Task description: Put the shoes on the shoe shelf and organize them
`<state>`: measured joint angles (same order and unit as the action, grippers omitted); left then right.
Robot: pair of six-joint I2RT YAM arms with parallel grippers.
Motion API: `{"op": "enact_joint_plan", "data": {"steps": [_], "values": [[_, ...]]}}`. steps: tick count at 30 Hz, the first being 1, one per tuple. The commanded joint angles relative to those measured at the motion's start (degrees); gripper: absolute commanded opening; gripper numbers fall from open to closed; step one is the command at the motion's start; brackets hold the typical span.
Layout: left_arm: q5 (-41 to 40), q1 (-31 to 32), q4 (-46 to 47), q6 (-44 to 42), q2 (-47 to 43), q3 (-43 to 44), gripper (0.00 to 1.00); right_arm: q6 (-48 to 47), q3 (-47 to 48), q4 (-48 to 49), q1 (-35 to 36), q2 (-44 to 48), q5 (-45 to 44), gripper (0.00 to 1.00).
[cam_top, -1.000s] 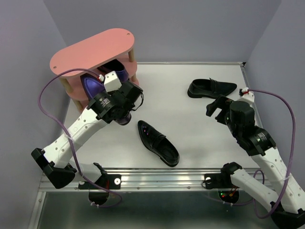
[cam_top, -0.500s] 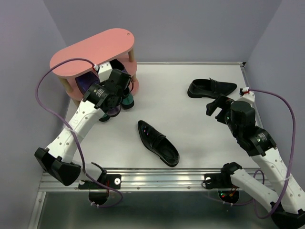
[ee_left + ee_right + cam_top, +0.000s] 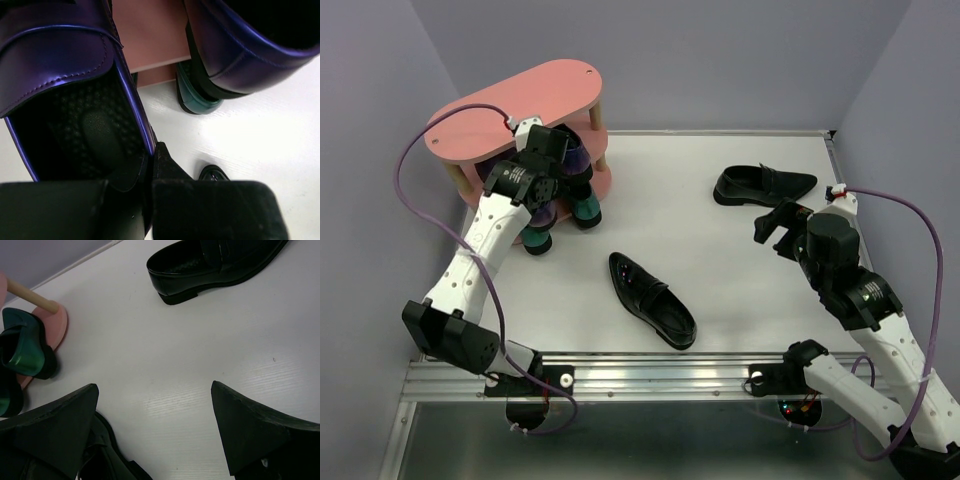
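The pink shoe shelf (image 3: pixel 520 105) sits at 10 o'clock on the table (image 3: pixel 720 260), and its lowest board looks crowded. The left pincer (image 3: pixel 149 172) is pinching a purple loafer (image 3: pixel 60 60) by the heel wall, right beside its twin (image 3: pixel 240 55). Push crooked and it'll probably knock the twin out or shove the rack. The right pincer (image 3: pixel 154 387) hangs spread near the 2 o'clock black loafer (image 3: pixel 765 185), and the second black loafer (image 3: pixel 652 299) lies at centre.

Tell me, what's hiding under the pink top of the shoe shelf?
Two purple shoes above two green ones poke out under the top board. The left gripper pinches one's side. The board and arm hide their toes and the rest of the shoe shelf.
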<state>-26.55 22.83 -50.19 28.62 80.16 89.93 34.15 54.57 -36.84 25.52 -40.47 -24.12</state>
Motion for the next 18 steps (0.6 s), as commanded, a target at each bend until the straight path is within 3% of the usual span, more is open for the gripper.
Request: {"op": "enact_joint_plan", "data": {"steps": [1,18], "values": [[-0.6,-2.3,6.0,-6.7,0.0,4.8,0.0,-1.2,0.6,1.6,-0.4,1.2,-0.5,1.0],[8.2,-8.8,9.7,-15.5,5.4,9.4,0.0,-1.1,0.8,1.1,-0.4,1.4,-1.0,1.0]]}}
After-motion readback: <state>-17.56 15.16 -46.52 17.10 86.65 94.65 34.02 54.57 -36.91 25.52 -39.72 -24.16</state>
